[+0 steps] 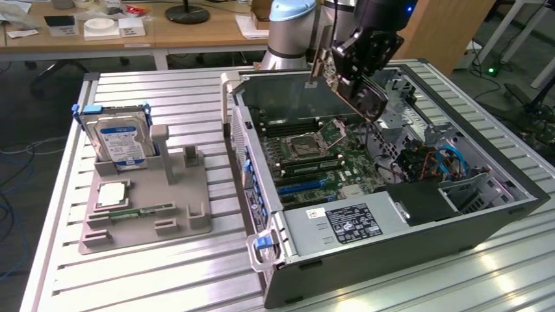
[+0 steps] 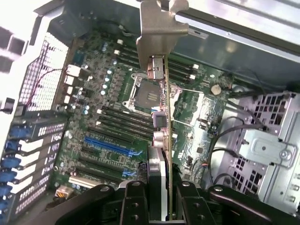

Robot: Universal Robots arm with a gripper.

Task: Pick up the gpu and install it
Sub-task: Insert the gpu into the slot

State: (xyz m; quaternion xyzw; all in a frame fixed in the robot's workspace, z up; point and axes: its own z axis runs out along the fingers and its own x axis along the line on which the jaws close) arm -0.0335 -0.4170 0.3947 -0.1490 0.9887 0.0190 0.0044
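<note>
The slatted desk carries an open computer case along its edge on the exterior view's right, motherboard exposed. The gpu hangs tilted in the air above that board, toward the desk's far edge, with the hand clamped on its two faces. I judge the card light and stiff but fragile, best held by the cooler block and board edges. In the wrist view it is edge-on behind its bracket, so its connector edge is hidden. Which of the blue slots suits it is hard to tell.
</note>
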